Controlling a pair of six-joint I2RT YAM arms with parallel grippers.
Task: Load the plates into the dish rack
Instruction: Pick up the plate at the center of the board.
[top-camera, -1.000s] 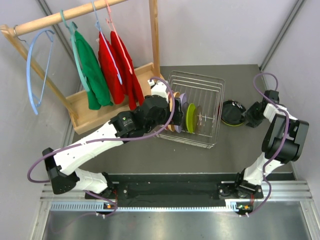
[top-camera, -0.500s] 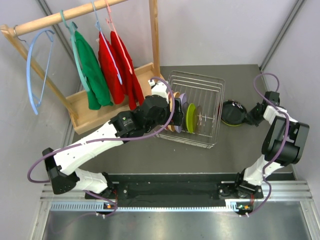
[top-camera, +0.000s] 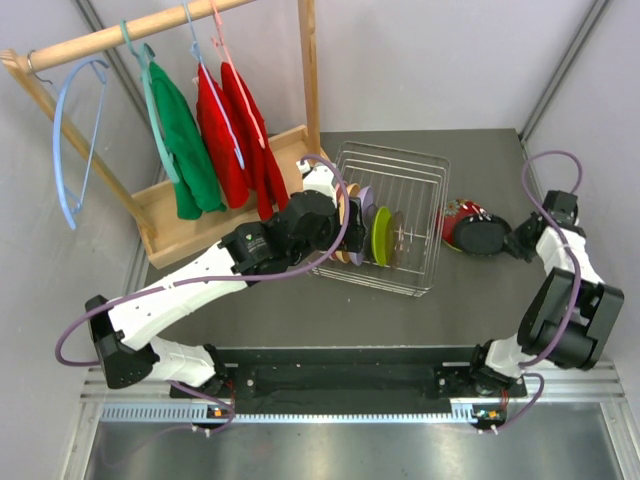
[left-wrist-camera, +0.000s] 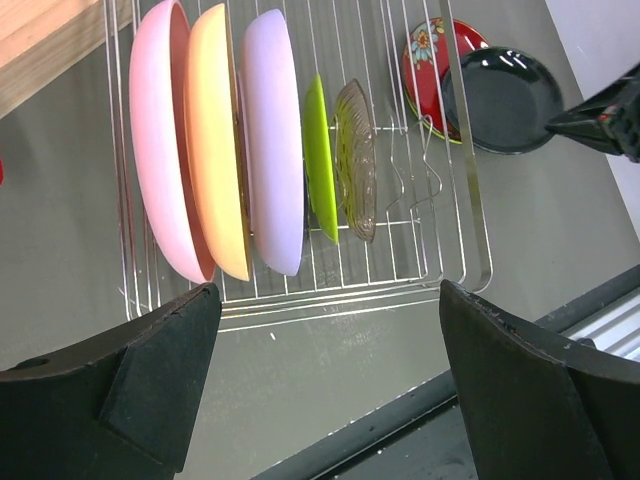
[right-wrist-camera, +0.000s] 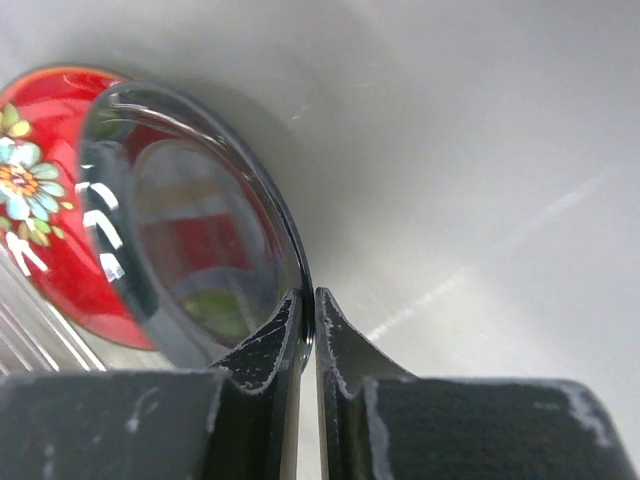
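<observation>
Plates, the dark one (right-wrist-camera: 190, 250): its rim is between the fingers of the right gripper (right-wrist-camera: 308, 300); the plate is tilted and lies partly over the red plate (right-wrist-camera: 40, 220), to the right of the dish rack (top-camera: 420, 180).
Right gripper: clenched on the edge of the dark plate, the 2 fingers nearly meeting with only the thin rim between them.
Red plate: on the table (top-camera: 300, 310) just beside the right side of the rack, with a flower pattern; I cannot tell if the dark plate touches it.
Dish rack: silver wire, at the middle of the table.
Plates in the rack: 5 stand upright on edge in 1 row at the left part: pink (left-wrist-camera: 150, 150), orange-tan (left-wrist-camera: 210, 150), lavender (left-wrist-camera: 272, 140), lime green (left-wrist-camera: 320, 160), and the clear one (left-wrist-camera: 357, 160). The right part of the rack has bare wires.
Left gripper (left-wrist-camera: 328, 300): released, fingers spread wide, holding nothing, above the near side of the rack and looking down on the row.
Far left: a wooden clothes stand (top-camera: 160, 215) with 1 green garment (top-camera: 185, 150), red garments (top-camera: 235, 130) and a blue hanger (top-camera: 70, 150).
</observation>
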